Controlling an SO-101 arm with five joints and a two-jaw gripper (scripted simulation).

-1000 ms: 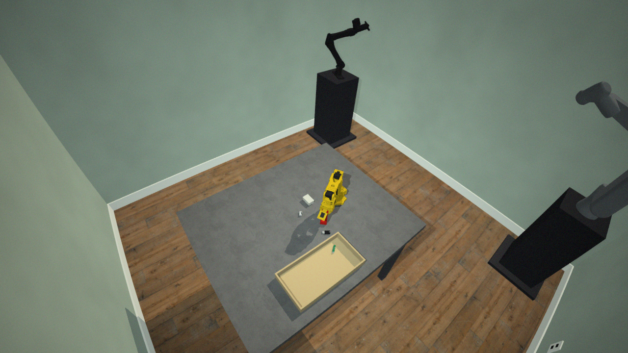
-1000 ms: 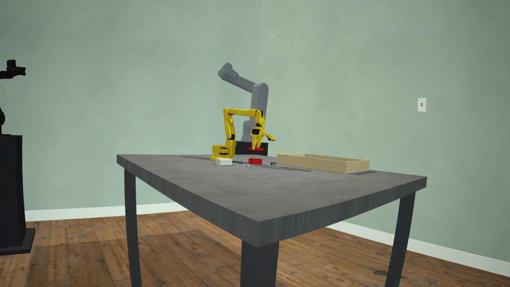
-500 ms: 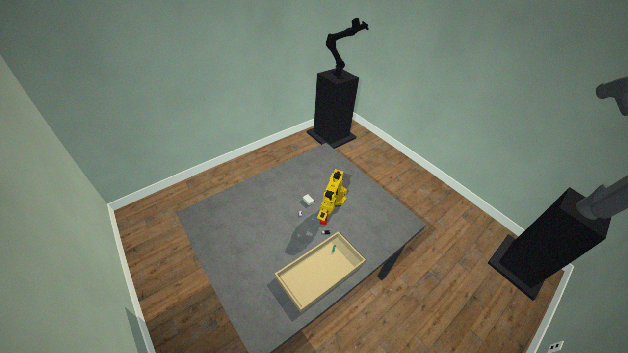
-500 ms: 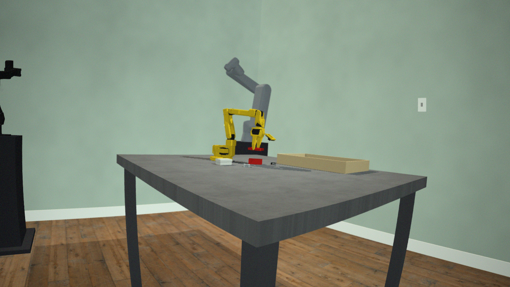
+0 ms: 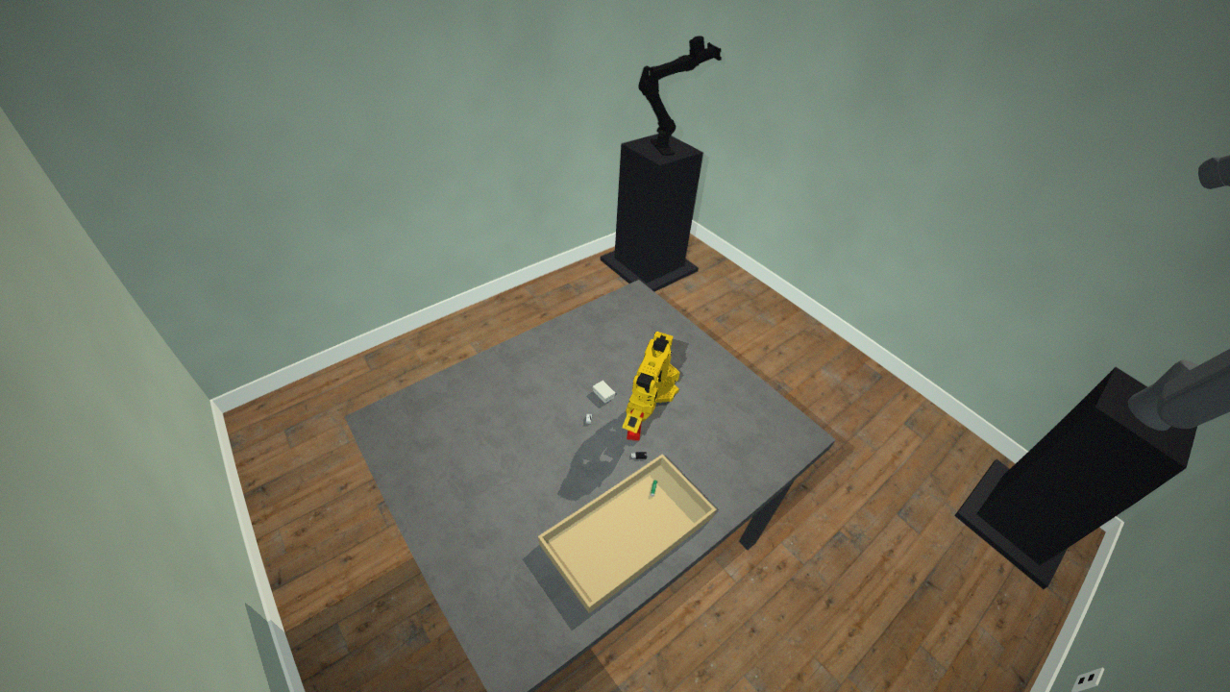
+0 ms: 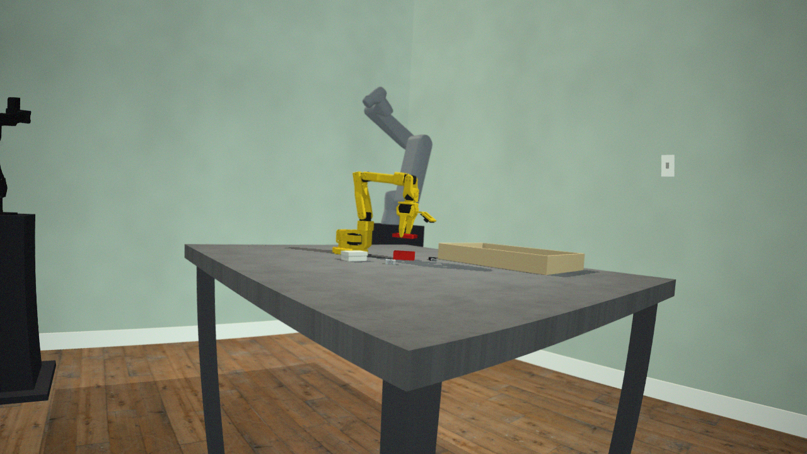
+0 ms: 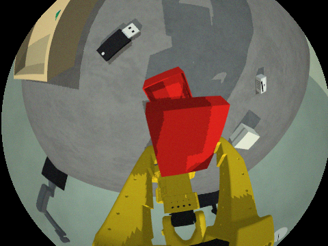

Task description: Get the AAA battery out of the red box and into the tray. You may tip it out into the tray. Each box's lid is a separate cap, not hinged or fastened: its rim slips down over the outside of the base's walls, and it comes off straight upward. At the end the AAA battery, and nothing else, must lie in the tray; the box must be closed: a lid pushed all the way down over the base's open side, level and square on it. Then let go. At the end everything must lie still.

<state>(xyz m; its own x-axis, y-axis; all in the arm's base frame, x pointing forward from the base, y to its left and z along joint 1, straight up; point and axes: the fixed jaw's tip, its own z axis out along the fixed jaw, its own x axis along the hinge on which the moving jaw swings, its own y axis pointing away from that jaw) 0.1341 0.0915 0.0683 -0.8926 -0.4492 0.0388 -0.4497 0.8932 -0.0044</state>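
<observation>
Top view: I see a grey table [image 5: 481,481] set on a wood-plank floor [image 5: 860,551], with pale green walls [image 5: 344,172] and a white skirting board [image 5: 412,320] around the room. A black pedestal [image 5: 655,210] in the far corner carries a thin black arm [image 5: 666,82]; a second black pedestal [image 5: 1083,469] stands off the table's right side with a grey arm [image 5: 1191,386] on it. A white outlet plate [image 5: 1088,678] sits low on the wall at the bottom right.

My yellow arm [image 5: 651,379] stands near the middle of the table. Its gripper [image 7: 187,150] is clamped on the red lid [image 7: 187,134], held up off the surface. In the wrist view the red box base [image 7: 168,86] sits on the table below the lid, open side up; I cannot make out anything inside it. In the exterior view the base [image 6: 403,255] rests on the table and the lid [image 6: 404,235] hangs above it, clear of it.

The tan tray [image 5: 683,485] lies nearer the table's front edge. A small green-and-white cylinder, the AAA battery [image 5: 652,488], lies inside the tray near its far corner.

On the table between base and tray lies a black USB stick [image 7: 117,41]. A white box [image 5: 603,391] sits to the arm's side, with a small white-grey item [image 5: 588,419] near it that I cannot identify.

A white light switch [image 6: 667,165] shows on the exterior view's right wall.
</observation>
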